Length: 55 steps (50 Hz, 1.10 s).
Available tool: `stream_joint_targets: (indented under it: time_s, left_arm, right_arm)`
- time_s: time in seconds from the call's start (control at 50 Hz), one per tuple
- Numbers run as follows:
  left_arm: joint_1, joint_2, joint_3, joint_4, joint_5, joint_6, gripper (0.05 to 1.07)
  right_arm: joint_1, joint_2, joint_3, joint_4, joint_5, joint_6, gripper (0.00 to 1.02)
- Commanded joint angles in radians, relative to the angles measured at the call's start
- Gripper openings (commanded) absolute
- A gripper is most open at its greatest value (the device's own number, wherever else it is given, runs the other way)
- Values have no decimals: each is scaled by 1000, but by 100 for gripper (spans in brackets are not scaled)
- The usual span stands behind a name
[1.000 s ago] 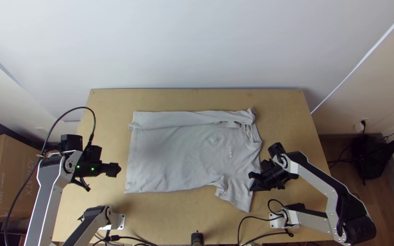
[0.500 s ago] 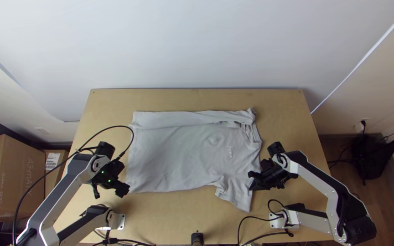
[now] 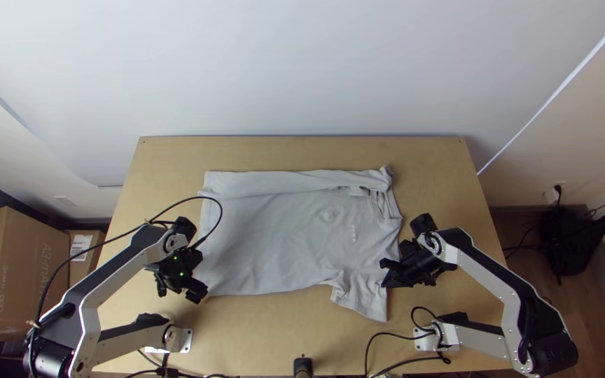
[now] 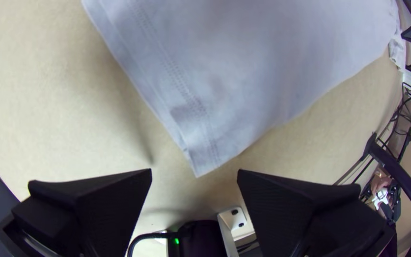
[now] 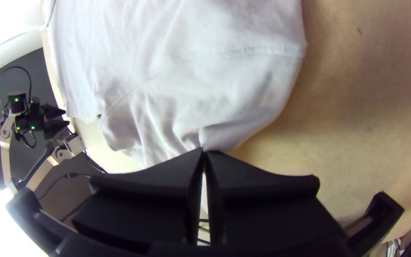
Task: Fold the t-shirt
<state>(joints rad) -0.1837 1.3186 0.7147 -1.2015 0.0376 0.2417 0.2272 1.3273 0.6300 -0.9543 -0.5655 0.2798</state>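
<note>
A: Shirt, quick?
B: Grey t-shirt point(image 3: 267, 238), laid out flat on the table point(image 3: 155, 161). Far side turned over in a long narrow strip point(image 3: 267, 183), light creases, collar point(image 3: 386, 203) toward the right.
A: Near sleeve point(image 3: 362, 297)?
B: Sticks out toward the near edge, puckered.
A: Right gripper point(image 3: 388, 283)?
B: At that sleeve. Fingers pressed together, pinching sleeve cloth; folds gather at the tips in the right wrist view.
A: Left gripper point(image 3: 199, 290)?
B: Near the hem corner point(image 4: 200, 162) on the near left. Fingers spread wide, nothing between them; corner lies just ahead of the gap in the left wrist view.
A: Edges, room?
B: Bare wood all along the far side, between strip and table edge. More to the right of the collar, and left of the hem point(image 3: 201, 241). Near side: wood between shirt and near edge, but both arms' bases stand there, plus cables point(image 3: 379, 346) by the right one. Shirt sits well inside the table's edges.
</note>
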Motion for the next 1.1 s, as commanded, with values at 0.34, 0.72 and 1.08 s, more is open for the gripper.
stream_joint_targets:
  time_s: [0.34, 0.72, 1.08]
  left_arm:
    - [-46, 27, 35, 79, 65, -33, 8]
    - [151, -68, 72, 62, 82, 87, 8]
    - [178, -88, 264, 48, 100, 42, 8]
  right_arm:
    - [-8, -10, 31, -14, 3, 16, 2]
    - [-196, 9, 174, -120, 26, -128, 2]
    - [-175, 4, 405, -189, 24, -139, 2]
